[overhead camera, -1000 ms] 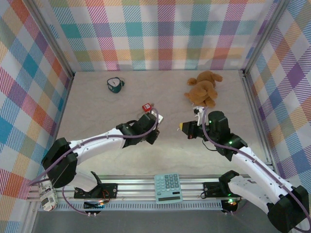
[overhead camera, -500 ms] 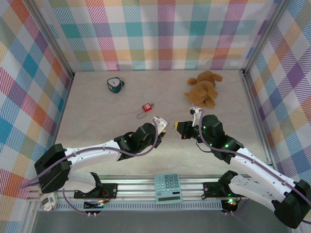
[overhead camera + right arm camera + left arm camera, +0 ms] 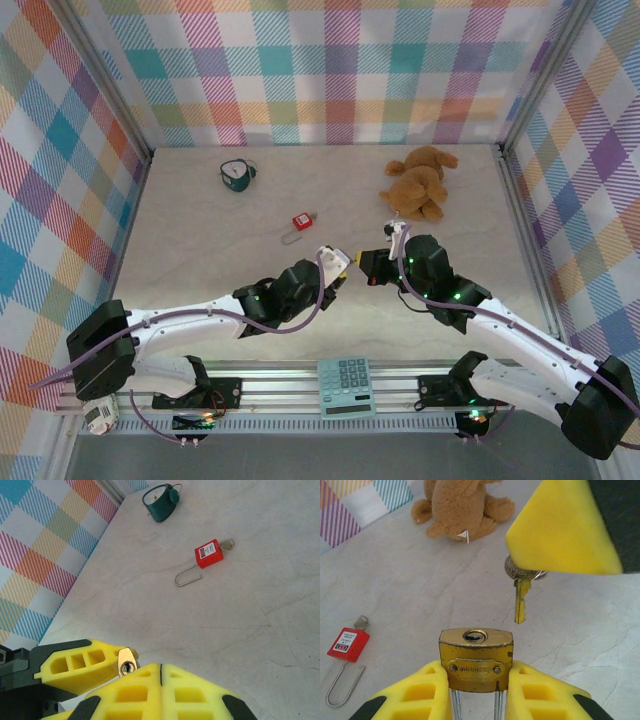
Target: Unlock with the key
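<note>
a: where's the lock?

b: the brass padlock (image 3: 476, 652) is up off the worktop (image 3: 395, 580), clamped by its sides in the left pincer (image 3: 476, 692). in the left wrist view its keyway (image 3: 474, 637) faces up at 12 o'clock and its shackle legs run down towards 6 between the pads.

a: and the key?

b: the key (image 3: 521, 600) hangs from the right pincer (image 3: 160, 677), which is clenched on its round head. the blade's long axis runs 12 to 6, tip at the 6 end.

a: lined up?

b: not yet. the tip sits at about 2 o'clock from the keyway, near it but apart, with bare worktop showing between them. i judge the blade needs a slide towards 9 o'clock before it goes in.

a: which arm does that?

b: either could. in the top view the two pincers meet mid-worktop, the right one at 3 o'clock of the left, so the right arm with the key is as near as it gets. i can't tell which way the slot itself runs, so the blade may need a twist.

a: anything in the way?

b: no. the red padlock (image 3: 347, 645) lies at 9 o'clock, the teddy bear (image 3: 462, 505) at 12, both well apart.
</note>
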Controlling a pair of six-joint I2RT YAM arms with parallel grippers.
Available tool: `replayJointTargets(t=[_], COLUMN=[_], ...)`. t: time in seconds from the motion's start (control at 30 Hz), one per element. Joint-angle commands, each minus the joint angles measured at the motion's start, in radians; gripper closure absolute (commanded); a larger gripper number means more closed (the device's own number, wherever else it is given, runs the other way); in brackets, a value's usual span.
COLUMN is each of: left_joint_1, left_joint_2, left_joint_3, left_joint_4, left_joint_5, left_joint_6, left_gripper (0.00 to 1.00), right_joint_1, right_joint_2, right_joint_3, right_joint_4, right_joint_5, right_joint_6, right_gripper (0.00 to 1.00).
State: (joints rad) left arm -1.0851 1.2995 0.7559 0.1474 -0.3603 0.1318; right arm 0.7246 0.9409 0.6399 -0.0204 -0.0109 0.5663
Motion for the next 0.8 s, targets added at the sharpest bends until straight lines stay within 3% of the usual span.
replayJointTargets(t=[0.0, 0.3, 0.53, 0.77], left_joint_1=[-0.012, -0.034, -0.038, -0.042], left_joint_2=[-0.027, -0.020, -0.013, -0.006], left_joint_3=[-0.008, -0.026, -0.012, -0.012], left_joint_4=[0.057, 0.093, 0.096, 0.103], left_joint_5=[-0.004, -0.018, -0.020, -0.030], left_joint_6=[0.021, 0.073, 0.082, 0.079], left_gripper=[0.83, 0.83, 0.84, 0.85], right_joint_1=[0.007, 0.007, 0.015, 0.040], right_joint_2=[-0.020, -0.068, -0.026, 0.002], right_joint_3=[0.034, 0.028, 0.019, 0.013], right_joint_4=[0.053, 0.040, 0.085, 0.101], right_joint_5=[-0.013, -0.005, -0.053, -0.023], right_joint_6=[-0.004, -0.024, 0.018, 0.034], right_gripper=[1.00, 1.00, 1.00, 1.00])
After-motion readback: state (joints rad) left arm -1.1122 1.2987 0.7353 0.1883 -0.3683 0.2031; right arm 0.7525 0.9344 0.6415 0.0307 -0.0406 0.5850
